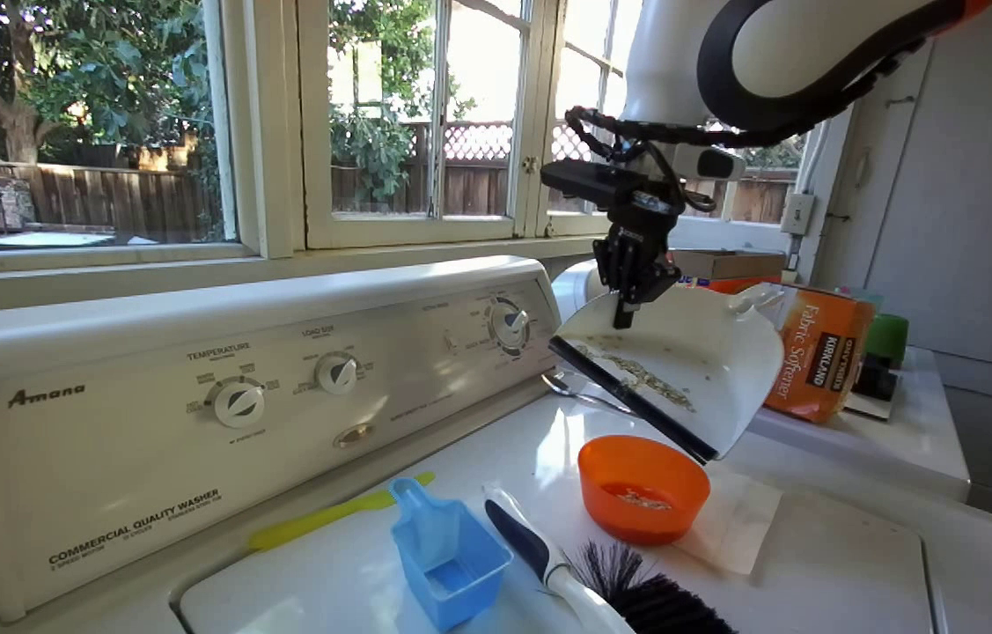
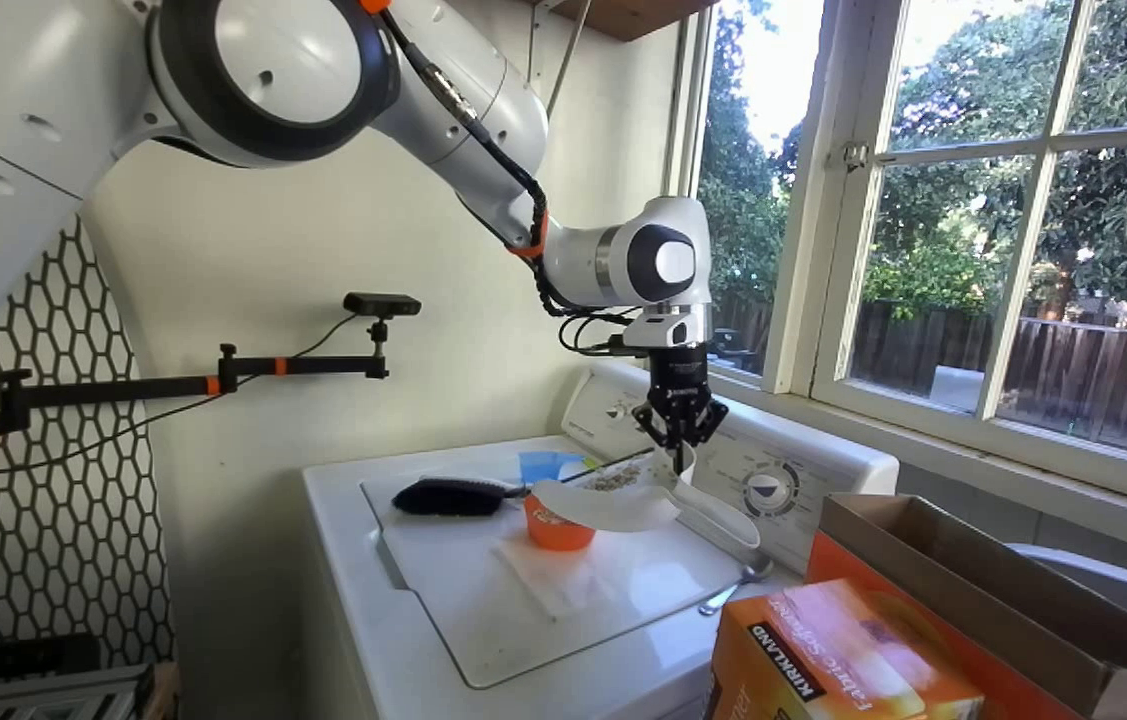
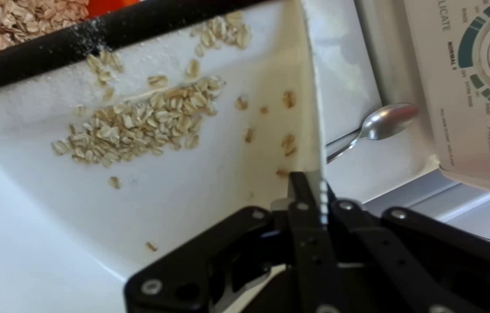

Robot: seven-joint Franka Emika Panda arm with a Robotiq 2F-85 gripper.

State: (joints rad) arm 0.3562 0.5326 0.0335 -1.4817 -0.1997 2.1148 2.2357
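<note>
Wrist view: at centre, the dustpan (image 3: 184, 200) shows smooth, softly glossy plastic with a matt lip (image 3: 153, 28); the oats (image 3: 136, 128) are rough and flaky. Along the bottom, the gripper (image 3: 316, 191) is matt with bright metal screws (image 3: 152, 287). Right of centre, the spoon (image 3: 390, 121) is polished metal. At lower centre in an exterior view, the bowl (image 1: 636, 526) is smooth plastic, the brush (image 1: 585, 600) has coarse bristles (image 1: 667, 603) and the washer lid (image 1: 830, 563) is glossy.

White dustpan (image 1: 711, 343), orange bowl (image 1: 636, 467)
</note>
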